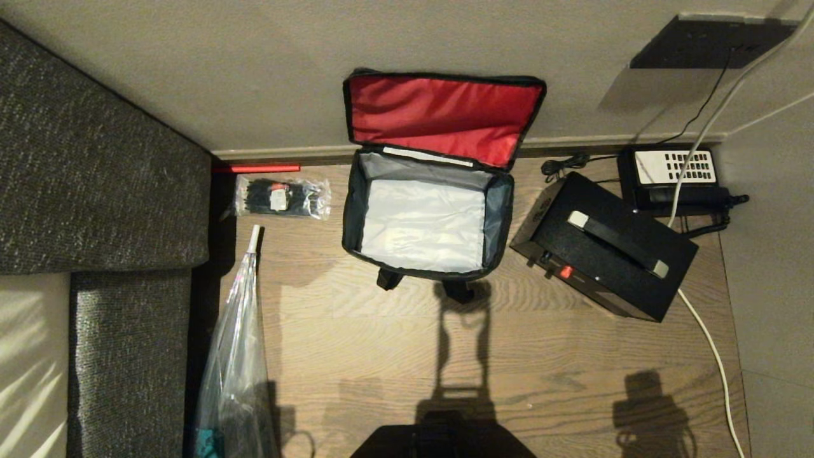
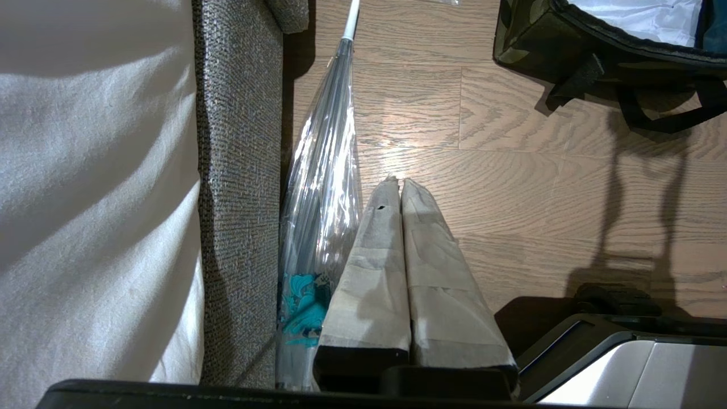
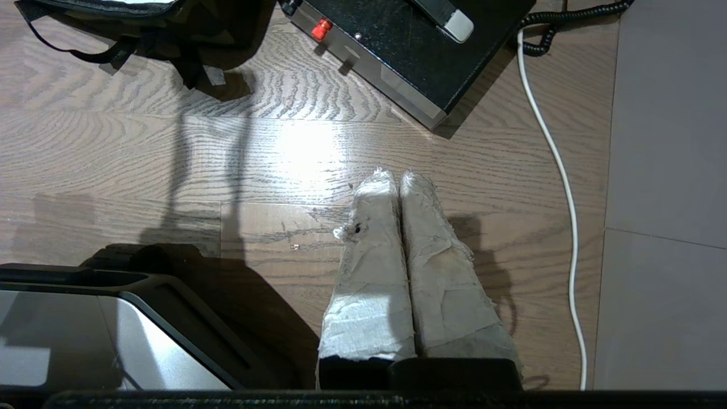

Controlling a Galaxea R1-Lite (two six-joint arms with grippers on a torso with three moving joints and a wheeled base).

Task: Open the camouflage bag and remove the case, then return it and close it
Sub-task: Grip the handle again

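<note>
Nearest the lens, both tape-wrapped grippers hung parked over the wooden floor, the left gripper (image 2: 400, 183) beside a clear folded plastic umbrella (image 1: 232, 356), the right gripper (image 3: 397, 175) farther right, each with fingers pressed together on nothing. Between them, by the wall, the box-shaped green camouflage fabric bag (image 1: 425, 219) stood unzipped, its red-lined lid propped back, its pale interior bare. Just right of it lay the bulky black hard case (image 1: 604, 245), angled, apparently set there for returning.

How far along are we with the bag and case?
Done: the camouflage bag stands open and empty, and the case lies on the floor beside it. In hand: nothing; left gripper and right gripper are shut, empty. Left: return the case, close the bag.
</note>
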